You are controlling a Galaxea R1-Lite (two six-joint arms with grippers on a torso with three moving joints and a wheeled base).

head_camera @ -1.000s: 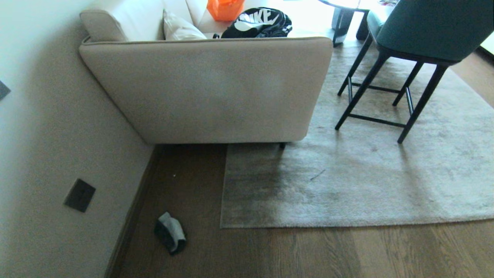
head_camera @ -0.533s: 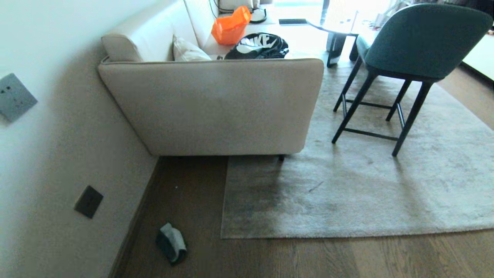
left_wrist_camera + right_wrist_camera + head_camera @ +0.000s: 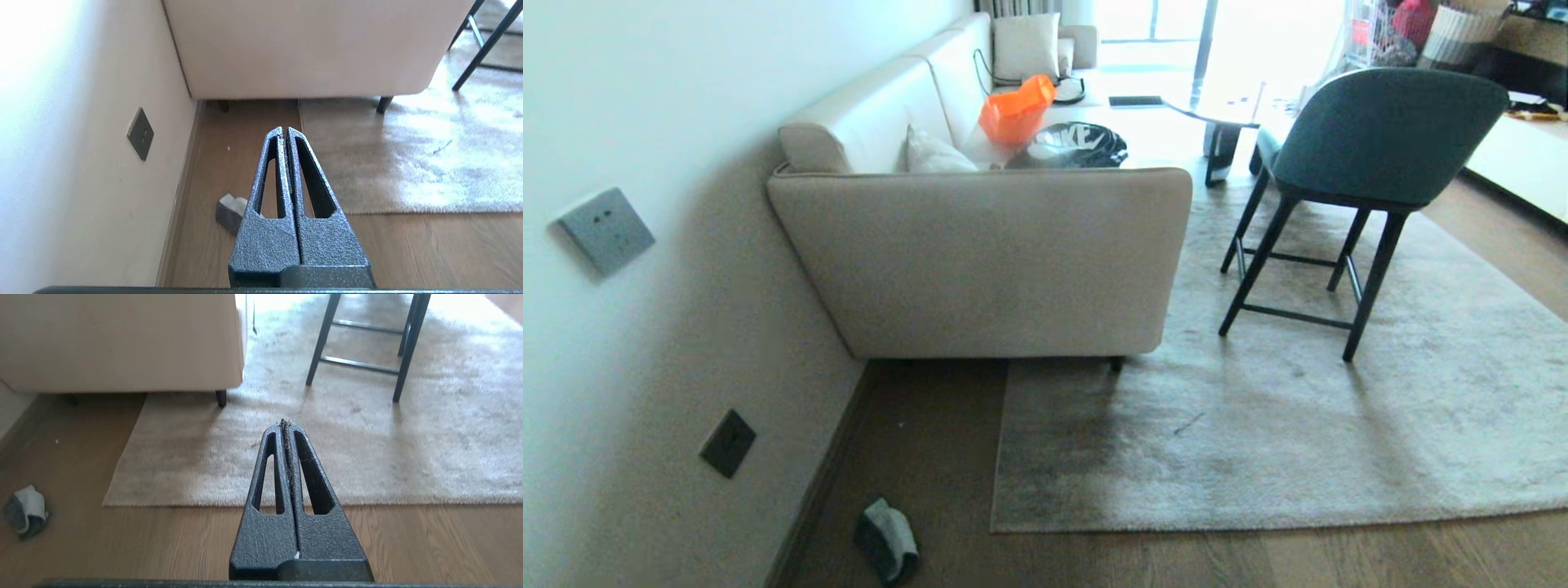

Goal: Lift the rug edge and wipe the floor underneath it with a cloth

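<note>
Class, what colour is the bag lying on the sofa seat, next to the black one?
Bright orange: the bag shows best in the head view, on the sofa.

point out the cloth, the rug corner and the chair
cloth (image 3: 888, 541), head view, on its light-grey upper face
rug corner (image 3: 998, 523), head view, on the near corner by the bare floor
chair (image 3: 1380, 135), head view, on the backrest

Neither arm shows in the head view. Left pincer (image 3: 284, 130): fingers pressed flat together, tips meeting, nothing between them, held above the floor (image 3: 429, 253). Right pincer (image 3: 284, 424): same pose, fingers closed tip to tip, empty, also raised off the floor.
</note>
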